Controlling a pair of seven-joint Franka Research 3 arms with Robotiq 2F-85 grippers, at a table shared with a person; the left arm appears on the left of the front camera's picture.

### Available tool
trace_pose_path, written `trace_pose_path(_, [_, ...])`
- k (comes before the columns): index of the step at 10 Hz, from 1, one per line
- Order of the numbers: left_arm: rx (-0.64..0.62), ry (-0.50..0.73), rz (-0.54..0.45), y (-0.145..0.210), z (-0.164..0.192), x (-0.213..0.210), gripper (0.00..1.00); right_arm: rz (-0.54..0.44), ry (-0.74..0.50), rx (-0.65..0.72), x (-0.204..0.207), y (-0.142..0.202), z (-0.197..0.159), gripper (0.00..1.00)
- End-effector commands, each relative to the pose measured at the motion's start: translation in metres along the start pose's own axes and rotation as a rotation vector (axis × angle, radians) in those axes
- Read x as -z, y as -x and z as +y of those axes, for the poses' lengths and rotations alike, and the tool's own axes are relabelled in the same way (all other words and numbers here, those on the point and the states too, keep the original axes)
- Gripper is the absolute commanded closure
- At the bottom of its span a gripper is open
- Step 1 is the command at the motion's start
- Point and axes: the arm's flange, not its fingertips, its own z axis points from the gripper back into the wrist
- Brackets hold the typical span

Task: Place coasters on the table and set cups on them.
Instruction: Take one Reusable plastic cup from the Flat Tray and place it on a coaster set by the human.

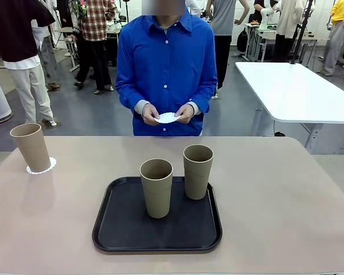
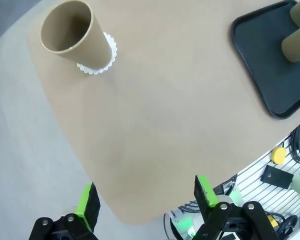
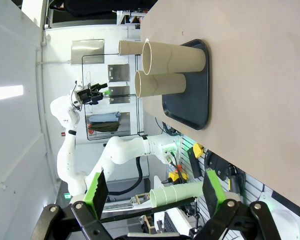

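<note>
One tan cup point(image 1: 31, 147) stands on a white lacy coaster point(image 1: 41, 167) at the far left of the beige table point(image 1: 275, 189). Two more cups point(image 1: 156, 187) point(image 1: 197, 171) stand upright on the black tray point(image 1: 157, 232) at the middle. The person in a blue shirt holds another coaster point(image 1: 167, 117) in both hands beyond the table's far edge. In the left wrist view, my left gripper point(image 2: 147, 200) hangs open above the table's corner, well apart from the cup point(image 2: 75, 35) on its coaster point(image 2: 97, 67). My right gripper point(image 3: 155, 192) is open, off the table's side, facing the tray's cups point(image 3: 175, 55).
A white table point(image 1: 292, 91) stands behind at the right. Other people stand far back. Broad bare tabletop lies left and right of the tray point(image 2: 270, 65). The left arm point(image 3: 65, 150) shows raised high in the right wrist view.
</note>
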Motion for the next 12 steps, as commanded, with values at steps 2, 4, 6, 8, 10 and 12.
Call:
trace_pose_path(2, [-0.048,0.349,-0.071,-0.011,0.024,-0.001,0.00,0.000,-0.011,-0.004,0.000,0.001,0.000,0.00])
trace_pose_path(4, [-0.200,0.869,-0.307,-0.007,0.065,-0.006,0.00,0.000,-0.011,-0.004,0.000,0.001,0.000,0.00])
trace_pose_path(6, [-0.336,1.181,-0.424,0.006,0.101,0.001,0.00,0.000,-0.011,-0.004,0.000,0.001,0.000,0.00])
trace_pose_path(8, [-0.351,1.390,-0.417,0.034,0.141,0.022,0.00,0.000,-0.011,-0.004,0.000,0.001,0.000,0.00])
trace_pose_path(10, [-0.393,1.400,-0.352,0.066,0.178,0.053,0.00,0.000,-0.011,-0.004,0.000,0.001,0.000,0.00])
trace_pose_path(12, [-0.396,1.392,-0.345,0.083,0.203,0.065,0.00,0.000,-0.011,-0.004,0.000,0.001,0.000,0.00])
